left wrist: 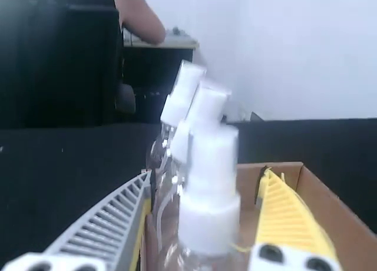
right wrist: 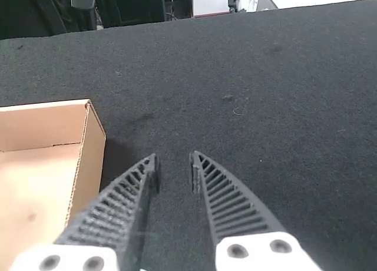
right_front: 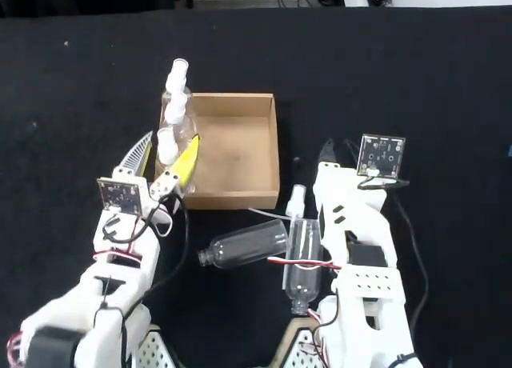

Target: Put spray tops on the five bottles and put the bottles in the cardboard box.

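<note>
The left gripper [right_front: 172, 138], its grey and yellow fingers spread wide, straddles a capped spray bottle [right_front: 166, 146] at the cardboard box's [right_front: 240, 198] left wall. The right gripper [right wrist: 174, 159] hangs empty over the black table [right_front: 416, 80] just right of the box, its black fingers slightly parted. Two more capped bottles [right_front: 178, 104] stand along that same wall. Two uncapped bottles [right_front: 244, 246] lie on the table between the arms. A loose spray top [right_front: 296, 198] lies near the box's front right corner.

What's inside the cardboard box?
Three bottles with white spray tops stand in a row along one wall of the cardboard box; the left gripper straddles the nearest, hiding its base.
</note>
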Robot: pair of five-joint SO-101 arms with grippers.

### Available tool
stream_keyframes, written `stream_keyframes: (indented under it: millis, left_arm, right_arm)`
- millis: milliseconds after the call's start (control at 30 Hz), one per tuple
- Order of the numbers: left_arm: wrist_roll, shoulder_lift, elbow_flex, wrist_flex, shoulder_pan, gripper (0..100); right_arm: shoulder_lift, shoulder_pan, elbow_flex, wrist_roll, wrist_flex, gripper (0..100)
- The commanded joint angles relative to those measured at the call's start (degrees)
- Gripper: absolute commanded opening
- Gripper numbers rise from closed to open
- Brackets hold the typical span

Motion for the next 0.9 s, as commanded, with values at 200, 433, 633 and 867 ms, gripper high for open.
stream_keyframes:
  millis: [200, 433, 633, 867]
  left_arm:
    - [0.0, -30.5, 1.5, 23.5, -0.6, 26]
    - [-0.1, -54.2, 1.6, 44.3, -1.1, 26]
    - [-0.1, -70.6, 2.7, 61.6, -1.3, 26]
    - [0.0, -74.0, 1.8, 68.0, -13.9, 26]
  right_arm:
    - [-1.2, -0.4, -0.5, 0.5, -1.7, 7.8]
    - [-1.2, -0.4, -0.5, 0.5, -1.7, 7.8]
    - [-1.2, -0.4, -0.4, 0.5, -1.7, 7.8]
    - [-1.2, -0.6, -0.2, 0.5, -1.7, 7.8]
